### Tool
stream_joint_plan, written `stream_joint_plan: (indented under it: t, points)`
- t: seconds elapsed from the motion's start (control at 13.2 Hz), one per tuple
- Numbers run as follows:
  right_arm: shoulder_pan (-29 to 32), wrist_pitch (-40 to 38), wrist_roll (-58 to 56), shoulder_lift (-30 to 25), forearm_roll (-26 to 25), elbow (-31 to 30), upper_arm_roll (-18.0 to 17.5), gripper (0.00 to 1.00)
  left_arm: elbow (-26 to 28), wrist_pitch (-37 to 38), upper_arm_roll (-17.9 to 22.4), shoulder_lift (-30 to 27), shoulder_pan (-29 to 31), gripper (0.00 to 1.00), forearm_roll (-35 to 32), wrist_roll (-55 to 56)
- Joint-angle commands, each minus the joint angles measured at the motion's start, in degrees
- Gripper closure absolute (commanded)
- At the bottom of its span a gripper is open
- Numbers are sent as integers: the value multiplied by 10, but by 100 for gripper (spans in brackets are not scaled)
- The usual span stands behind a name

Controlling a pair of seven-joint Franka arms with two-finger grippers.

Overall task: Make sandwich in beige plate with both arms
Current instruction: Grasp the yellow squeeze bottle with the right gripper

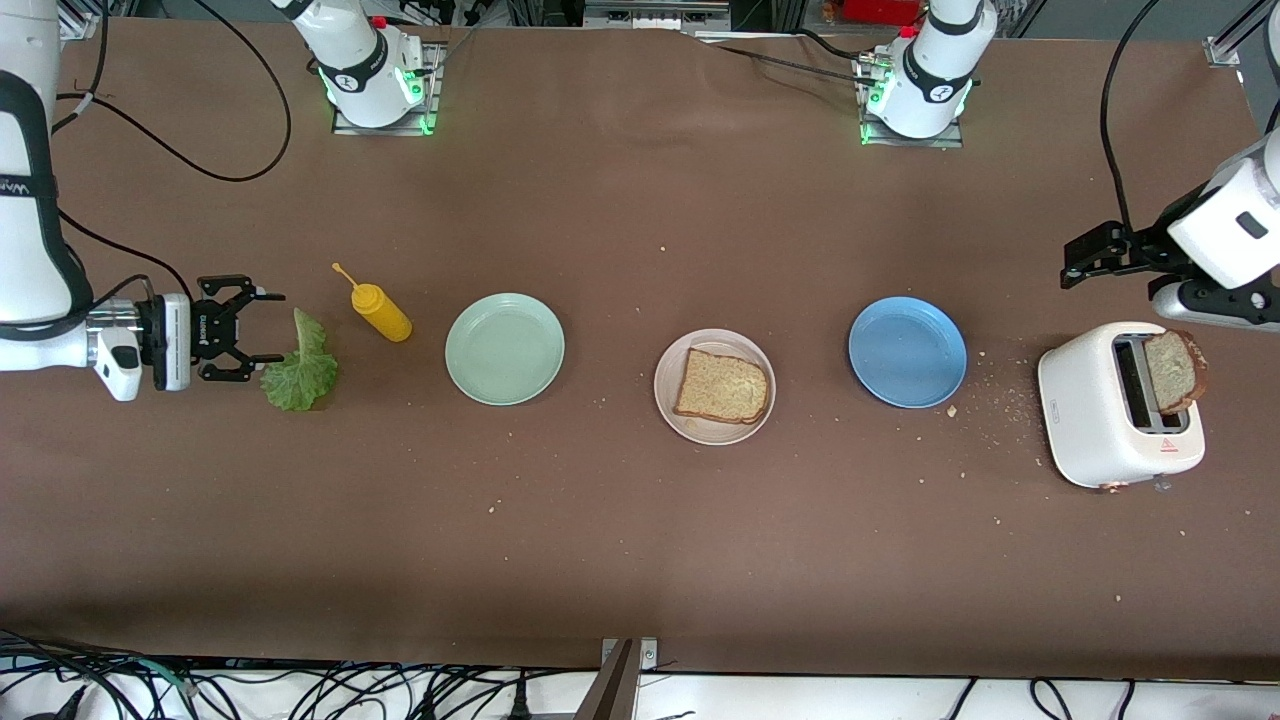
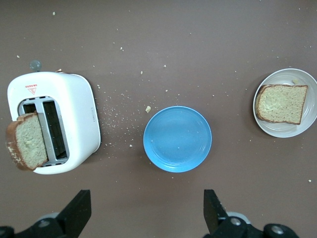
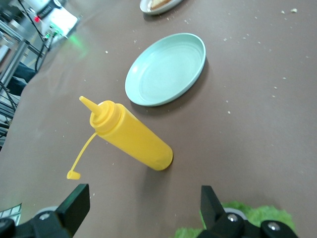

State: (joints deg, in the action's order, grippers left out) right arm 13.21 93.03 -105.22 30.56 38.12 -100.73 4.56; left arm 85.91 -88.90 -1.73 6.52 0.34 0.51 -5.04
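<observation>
Right gripper: jaws spread wide, nothing between them, at the right arm's end of the table, fingertips approx. over the ruffled green lettuce leaf. Cannot tell if they touch it. In the right wrist view the leaf shows at one black fingertip, the other fingertip is well apart from it.

Left gripper: jaws also spread, empty, up in the air approx. over the bare brown table near the white two-slot toaster, at the left arm's end.

Outward from the right gripper: the yellow plastic squeeze bottle w/ open cap stands beside the leaf, then the round mint-green plate, empty.

Round pale beige plate is in the middle of the row, between the mint-green plate and the round blue plate. On it lies one square slice of brown wholegrain bread, flat, no lettuce and no 2nd slice on it.

Blue plate is empty. The toaster stands beside it; a second bread slice sticks up tilted out of one slot. Crumbs lie between the blue plate and the toaster.
</observation>
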Motion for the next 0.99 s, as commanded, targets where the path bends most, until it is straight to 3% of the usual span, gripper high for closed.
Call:
stream_joint_plan:
  t: [0.0,0.3,0.91]
  points:
    - [17,-7,-54,16,41,-28,-4,1,17,4,15,-20,-10,0,11,2]
    - [25,-13,-175,68,86,-30,-4,1,15,7,13,-23,-9,0,11,-23]
    - [23,-46,-259,126,152,-30,-17,1,12,14,11,-22,-7,0,12,-25]
